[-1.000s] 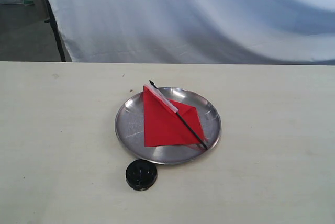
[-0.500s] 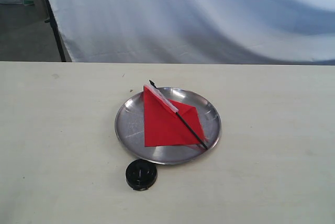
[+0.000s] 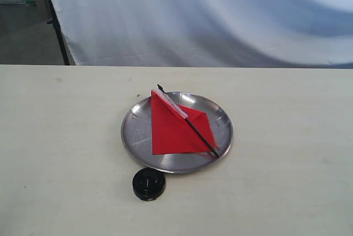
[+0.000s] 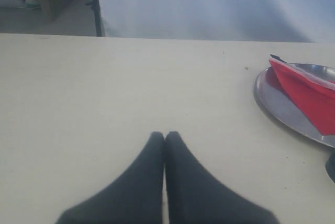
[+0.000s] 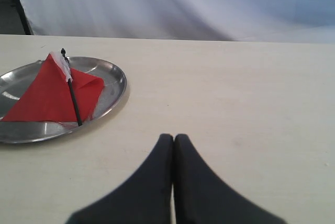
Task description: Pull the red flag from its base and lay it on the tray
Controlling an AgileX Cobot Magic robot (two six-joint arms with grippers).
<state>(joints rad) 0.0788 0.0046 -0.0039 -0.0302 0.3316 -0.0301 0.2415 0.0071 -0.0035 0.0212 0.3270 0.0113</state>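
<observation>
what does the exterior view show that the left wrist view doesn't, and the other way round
Only the exterior view: the whole round tray, the red flag complete with its black pole down to the lower end, and the full black base on the table nearer the camera. Only the left wrist view: the left tool, shut, over bare table. Both: the red flag lying on the tray, the table and the white backdrop.
</observation>
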